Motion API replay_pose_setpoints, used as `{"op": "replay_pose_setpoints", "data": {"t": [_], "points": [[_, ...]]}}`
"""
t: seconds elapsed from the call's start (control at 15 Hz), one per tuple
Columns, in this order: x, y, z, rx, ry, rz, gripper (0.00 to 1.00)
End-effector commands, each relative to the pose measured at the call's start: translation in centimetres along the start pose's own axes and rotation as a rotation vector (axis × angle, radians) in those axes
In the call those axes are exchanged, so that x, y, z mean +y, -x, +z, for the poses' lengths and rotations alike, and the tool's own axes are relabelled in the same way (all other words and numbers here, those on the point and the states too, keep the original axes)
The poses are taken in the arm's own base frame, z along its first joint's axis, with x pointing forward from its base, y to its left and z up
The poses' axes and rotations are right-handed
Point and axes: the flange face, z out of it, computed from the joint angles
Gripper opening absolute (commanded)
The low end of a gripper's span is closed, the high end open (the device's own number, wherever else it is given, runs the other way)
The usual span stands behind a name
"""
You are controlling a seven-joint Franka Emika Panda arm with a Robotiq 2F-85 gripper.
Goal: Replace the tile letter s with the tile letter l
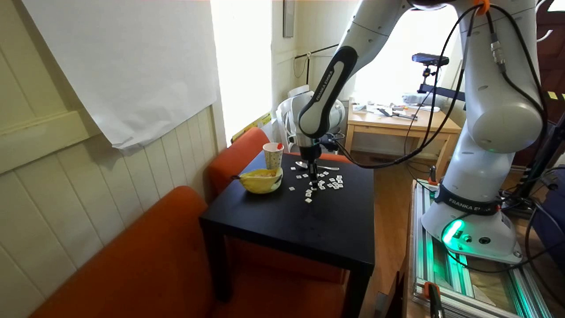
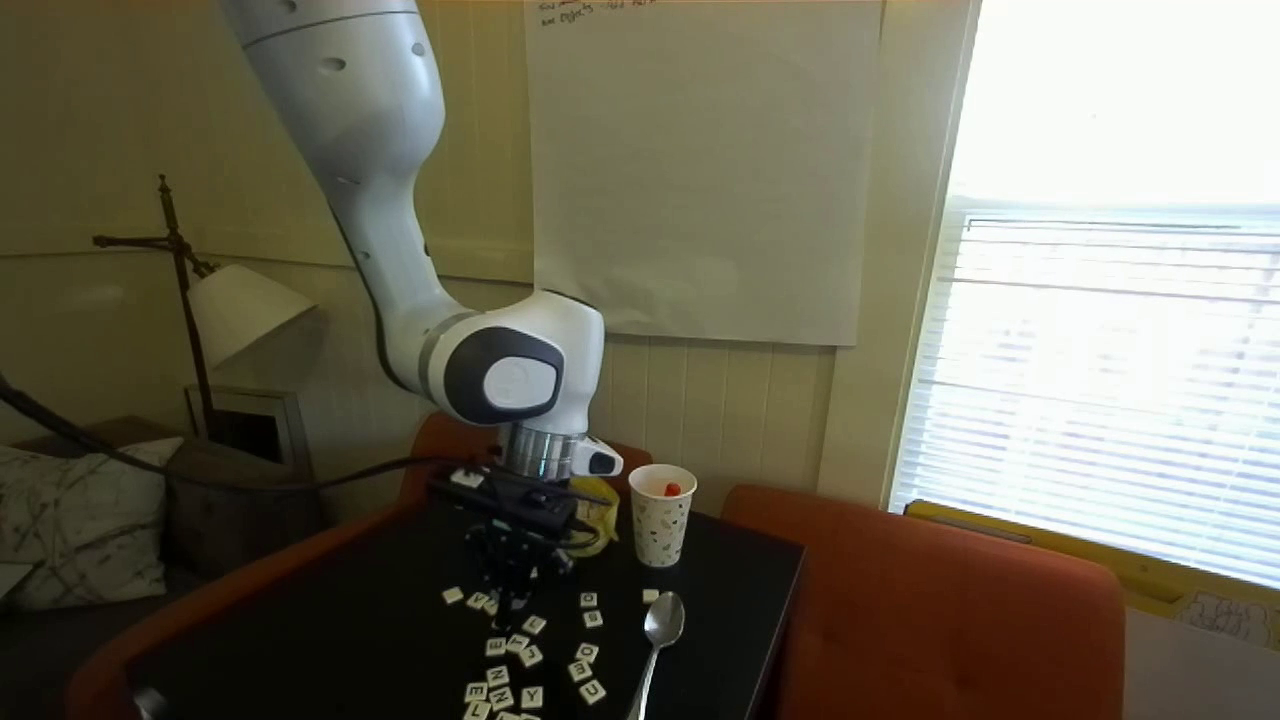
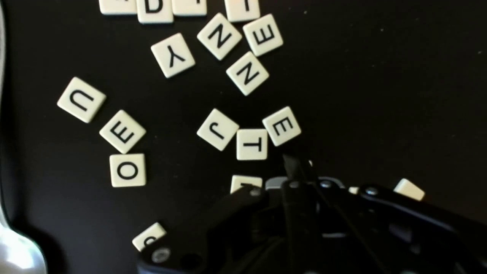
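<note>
My gripper [image 3: 298, 163] points down at the black table among the letter tiles, its fingertips together; I see no tile between them. A small pale spot by the tip is too small to identify. In the wrist view the tiles T [image 3: 252, 144], J [image 3: 218, 129] and E [image 3: 282, 126] lie just beyond the fingertips. A tile that reads like the letter l [image 2: 535, 625] lies beside the gripper in an exterior view. Further off, a tile there [image 2: 593, 619] may be the letter s, though its mark is blurred. Finger linkages partly cover a rounded-letter tile [image 3: 149, 236] in the wrist view.
A metal spoon [image 2: 664, 620] lies beside the tiles. A patterned paper cup [image 1: 273, 155] and a yellow bowl [image 1: 261, 181] stand close by on the black table [image 1: 304, 234]. Loose tiles U [image 3: 81, 99], O [image 3: 128, 170] and Y [image 3: 173, 55] are spread around.
</note>
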Motion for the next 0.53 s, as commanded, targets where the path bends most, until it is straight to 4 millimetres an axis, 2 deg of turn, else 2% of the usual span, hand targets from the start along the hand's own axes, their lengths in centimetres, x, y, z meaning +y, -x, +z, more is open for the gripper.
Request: {"op": "replay_pose_setpoints", "data": {"t": [0.0, 0.47], "points": [[0.66, -0.4, 0.24, 0.008, -0.034, 0.082, 0.0], [0.77, -0.75, 0.08, 0.036, -0.077, 0.16, 0.0]]}}
